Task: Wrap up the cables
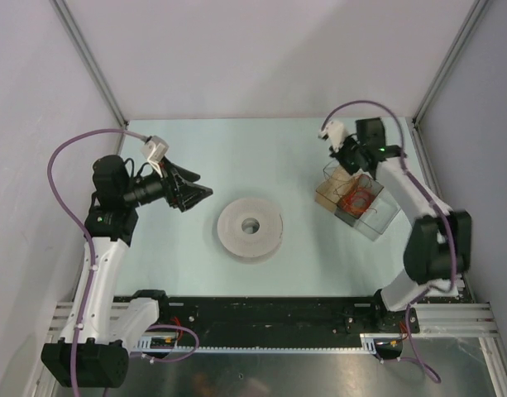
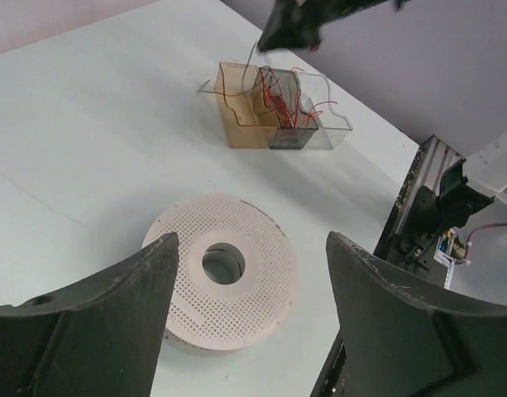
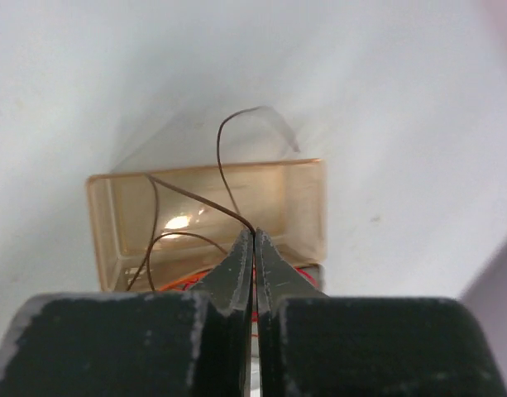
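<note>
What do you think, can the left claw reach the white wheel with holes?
Probably yes. The left claw is open, facing the white wheel, with only bare table between them.

spool (image 1: pixel 250 227): table (image 1: pixel 195 157) centre; bins (image 1: pixel 384 217): right of spool; wire (image 3: pixel 219 157): partly in bins

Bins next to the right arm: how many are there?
3, in a row: an amber bin at the far end, a smoky bin with the red wire coil in the middle, a clear bin at the near end.

white spool (image 1: pixel 232 227): 1 | small bins (image 2: pixel 236 120) (image 2: pixel 288 134) (image 2: pixel 329 126): 3 | brown wire (image 3: pixel 219 161): 1 | red wire coil (image 1: pixel 356 201): 1 | robot arms (image 1: pixel 104 273) (image 1: pixel 431 240): 2
</note>
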You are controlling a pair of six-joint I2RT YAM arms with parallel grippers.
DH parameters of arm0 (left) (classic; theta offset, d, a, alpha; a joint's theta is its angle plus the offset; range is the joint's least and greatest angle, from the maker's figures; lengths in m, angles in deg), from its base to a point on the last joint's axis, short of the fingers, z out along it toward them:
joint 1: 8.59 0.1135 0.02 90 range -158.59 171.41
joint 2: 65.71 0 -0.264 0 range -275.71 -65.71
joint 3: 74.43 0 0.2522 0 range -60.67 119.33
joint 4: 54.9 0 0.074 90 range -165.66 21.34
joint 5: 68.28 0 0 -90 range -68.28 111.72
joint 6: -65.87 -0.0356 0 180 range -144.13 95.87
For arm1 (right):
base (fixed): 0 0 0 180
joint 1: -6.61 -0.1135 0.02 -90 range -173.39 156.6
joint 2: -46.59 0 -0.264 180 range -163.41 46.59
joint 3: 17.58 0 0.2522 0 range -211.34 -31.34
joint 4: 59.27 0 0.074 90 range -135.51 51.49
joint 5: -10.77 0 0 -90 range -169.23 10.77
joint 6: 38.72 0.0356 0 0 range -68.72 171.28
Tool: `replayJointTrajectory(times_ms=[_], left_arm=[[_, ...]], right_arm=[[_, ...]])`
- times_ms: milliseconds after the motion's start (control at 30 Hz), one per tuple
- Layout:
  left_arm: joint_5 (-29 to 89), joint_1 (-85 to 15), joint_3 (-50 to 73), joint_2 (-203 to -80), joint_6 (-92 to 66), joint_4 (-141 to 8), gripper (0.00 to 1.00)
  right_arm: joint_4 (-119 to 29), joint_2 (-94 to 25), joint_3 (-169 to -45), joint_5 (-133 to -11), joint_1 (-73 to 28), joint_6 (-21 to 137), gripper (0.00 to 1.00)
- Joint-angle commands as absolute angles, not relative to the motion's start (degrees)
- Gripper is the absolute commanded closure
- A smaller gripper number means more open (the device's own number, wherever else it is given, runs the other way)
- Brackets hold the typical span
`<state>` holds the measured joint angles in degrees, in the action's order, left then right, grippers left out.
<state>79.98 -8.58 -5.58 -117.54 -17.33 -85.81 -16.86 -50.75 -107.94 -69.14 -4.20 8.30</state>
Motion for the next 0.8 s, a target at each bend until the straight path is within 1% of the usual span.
replayJointTrajectory(times_ms=[0,167,300,367,500,633,767], left_arm=[[77.6,-9.6,-2.1,-117.4,-19.1,-84.9,0.23],[75.1,-9.7,1.3,-118.0,-19.2,-84.9,0.18],[75.0,-10.5,4.4,-119.2,-20.4,-84.8,0.05],[75.4,-11.3,5.5,-119.9,-21.8,-84.8,0.02],[76.9,-13.3,6.5,-120.9,-26.6,-84.6,0.01],[78.3,-15.6,5.7,-121.6,-30.4,-84.2,0.0],[80.6,-16.7,5.3,-122.3,-26.8,-83.0,0.01]], right_arm=[[-22.2,-32.7,-109.5,-60.2,-3.8,14.3,1.0],[-29.9,-21.0,-110.9,-58.5,-7.2,21.8,1.0],[-33.7,-17.6,-115.2,-61.2,-13.4,27.8,1.0],[-34.6,-17.5,-118.2,-62.1,-16.2,30.0,1.0],[-33.4,-19.8,-124.9,-61.8,-20.2,34.1,1.0],[-33.7,-21.3,-128.0,-56.7,-22.2,37.1,1.0],[-34.7,-21.9,-128.5,-51.1,-24.3,39.3,1.0]])
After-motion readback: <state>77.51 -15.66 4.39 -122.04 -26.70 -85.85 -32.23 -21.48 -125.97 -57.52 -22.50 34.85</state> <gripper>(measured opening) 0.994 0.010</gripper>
